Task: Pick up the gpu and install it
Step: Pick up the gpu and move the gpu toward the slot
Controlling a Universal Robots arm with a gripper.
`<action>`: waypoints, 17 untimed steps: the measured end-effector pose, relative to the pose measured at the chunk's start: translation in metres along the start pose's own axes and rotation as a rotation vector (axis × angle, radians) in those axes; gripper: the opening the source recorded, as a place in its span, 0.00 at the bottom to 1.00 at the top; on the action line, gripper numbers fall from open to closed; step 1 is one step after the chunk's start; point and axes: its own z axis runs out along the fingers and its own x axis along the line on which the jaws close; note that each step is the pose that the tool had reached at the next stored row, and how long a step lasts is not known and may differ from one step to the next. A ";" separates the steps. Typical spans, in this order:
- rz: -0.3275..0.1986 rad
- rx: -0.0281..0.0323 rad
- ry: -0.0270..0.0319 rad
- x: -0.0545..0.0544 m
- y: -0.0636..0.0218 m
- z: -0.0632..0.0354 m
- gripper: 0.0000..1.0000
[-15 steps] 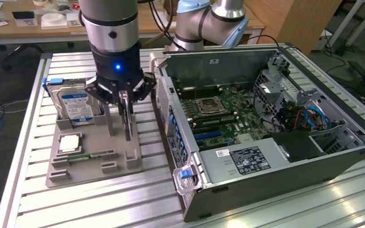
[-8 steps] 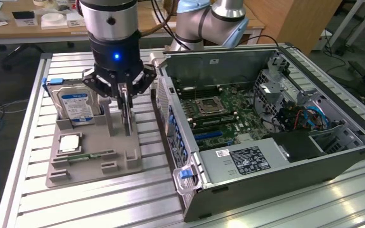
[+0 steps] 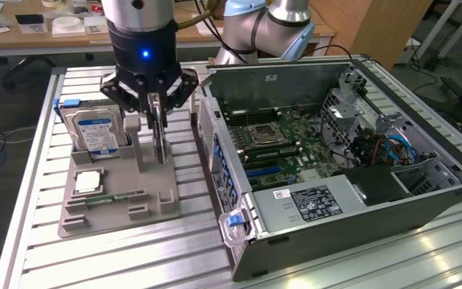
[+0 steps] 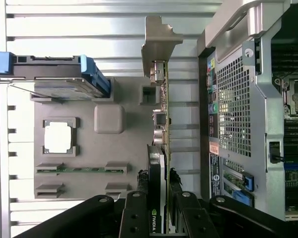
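The gpu hangs on edge from my gripper above the grey holder tray, a thin dark card with a metal end bracket. My gripper comes straight down over its top edge, with one finger on each face. In the wrist view the gpu runs between the black fingers, which press both sides, so the gripper is shut on the card. The card's lower edge no longer sits in the holder's slot.
On the same tray stand a blue-labelled hard drive, a processor chip and a green memory stick. The open computer case lies to the exterior view's right, its motherboard exposed. Everything rests on a slatted aluminium table.
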 end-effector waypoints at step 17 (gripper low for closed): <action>0.000 0.0001 0.0001 -0.001 0.0038 -0.0427 0.26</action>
